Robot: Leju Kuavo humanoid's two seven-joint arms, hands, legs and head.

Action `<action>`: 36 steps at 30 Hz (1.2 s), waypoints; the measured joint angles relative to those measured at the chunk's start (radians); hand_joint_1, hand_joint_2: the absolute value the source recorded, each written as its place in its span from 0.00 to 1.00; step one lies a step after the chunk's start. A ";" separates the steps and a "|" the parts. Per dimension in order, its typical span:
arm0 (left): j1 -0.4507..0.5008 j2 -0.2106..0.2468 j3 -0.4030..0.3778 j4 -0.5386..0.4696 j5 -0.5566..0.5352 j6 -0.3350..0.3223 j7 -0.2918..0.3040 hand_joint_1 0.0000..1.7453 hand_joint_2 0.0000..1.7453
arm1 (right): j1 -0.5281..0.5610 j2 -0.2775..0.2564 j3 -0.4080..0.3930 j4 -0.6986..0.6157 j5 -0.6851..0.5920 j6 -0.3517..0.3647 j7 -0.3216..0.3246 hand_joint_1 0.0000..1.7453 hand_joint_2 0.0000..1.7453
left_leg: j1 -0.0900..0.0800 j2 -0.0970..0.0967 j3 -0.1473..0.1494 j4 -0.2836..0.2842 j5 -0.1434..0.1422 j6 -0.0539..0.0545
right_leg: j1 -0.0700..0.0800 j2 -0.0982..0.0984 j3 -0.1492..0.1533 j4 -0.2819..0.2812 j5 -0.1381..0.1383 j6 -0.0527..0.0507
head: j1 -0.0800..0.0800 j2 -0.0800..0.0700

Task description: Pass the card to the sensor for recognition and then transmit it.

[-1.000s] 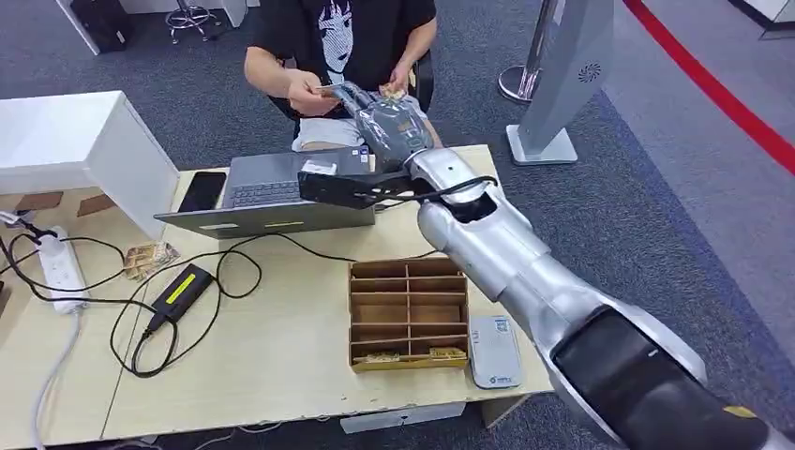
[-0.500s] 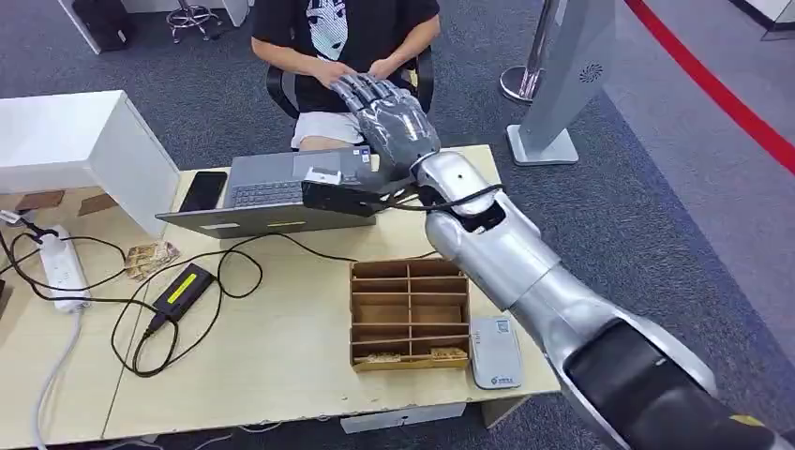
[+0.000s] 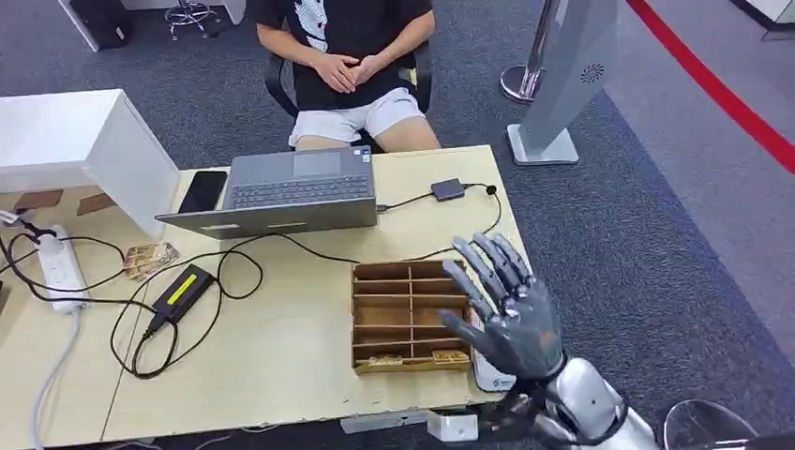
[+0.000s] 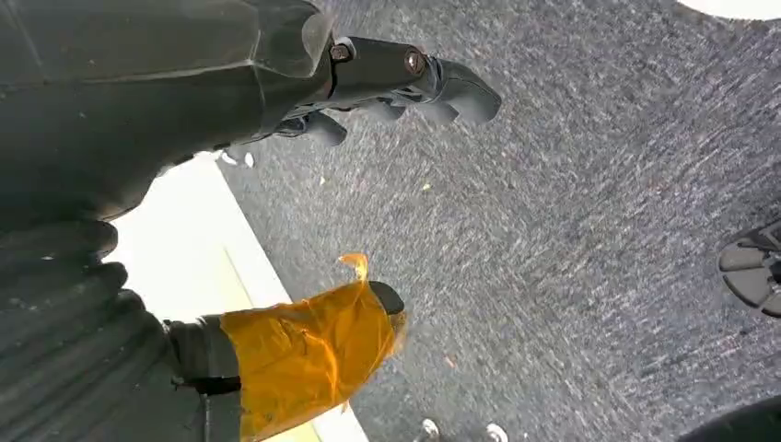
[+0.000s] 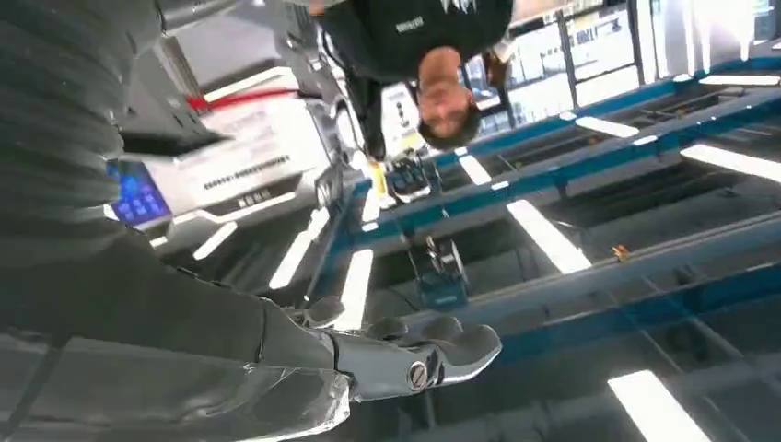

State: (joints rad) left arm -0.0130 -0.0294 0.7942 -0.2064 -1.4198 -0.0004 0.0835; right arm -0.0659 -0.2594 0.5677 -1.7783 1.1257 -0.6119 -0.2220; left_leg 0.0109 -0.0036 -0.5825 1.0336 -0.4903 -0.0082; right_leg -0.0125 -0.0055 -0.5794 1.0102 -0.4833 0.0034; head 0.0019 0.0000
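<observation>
While the right hand [image 3: 511, 309] is raised over the near right corner of the surface [image 3: 281, 356], its fingers [image 3: 487, 267] are spread and hold nothing. What seem to be cards [image 3: 448, 353] lie flat in the front row of the tray [image 3: 409, 272], long axes running left to right, just beside the thumb and below the fingers, apart from them. The sensor [image 3: 489, 378] peeks out under the palm. Over the floor [image 4: 599, 230], the left hand [image 4: 184, 138] hangs loosely open and empty.

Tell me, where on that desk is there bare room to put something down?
The widest bare patch of table lies between the black adapter and the wooden organizer. It is crowded toward the power strip, its cables and the laptop.
</observation>
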 joint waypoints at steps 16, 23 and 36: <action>-0.004 -0.010 0.039 0.000 -0.020 0.004 0.000 0.00 1.00 | 0.166 -0.034 -0.005 -0.081 -0.052 0.174 -0.031 0.00 1.00 | 0.000 0.000 0.002 0.000 0.001 0.000 | 0.000 0.000 0.002 0.000 0.000 0.000 | 0.001 0.000; -0.006 -0.010 0.044 0.000 -0.029 0.004 0.000 0.00 1.00 | 0.158 -0.034 0.040 0.017 -0.013 0.196 0.010 0.00 1.00 | 0.000 0.000 0.002 0.000 0.001 0.000 | 0.000 0.000 0.002 0.000 0.000 0.000 | 0.000 0.000; -0.007 -0.010 0.045 0.000 -0.047 0.000 0.000 0.00 1.00 | 0.118 -0.031 0.066 0.159 0.080 0.242 0.127 0.00 1.00 | 0.000 0.000 0.002 0.000 0.001 0.000 | 0.000 0.000 0.002 0.001 0.000 0.000 | 0.000 0.000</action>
State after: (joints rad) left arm -0.0196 -0.0389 0.8392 -0.2064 -1.4672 0.0000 0.0835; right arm 0.0523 -0.2903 0.6340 -1.6189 1.2058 -0.3700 -0.0946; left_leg 0.0109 -0.0035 -0.5807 1.0337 -0.4888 -0.0081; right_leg -0.0124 -0.0053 -0.5776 1.0107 -0.4829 0.0030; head 0.0023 0.0000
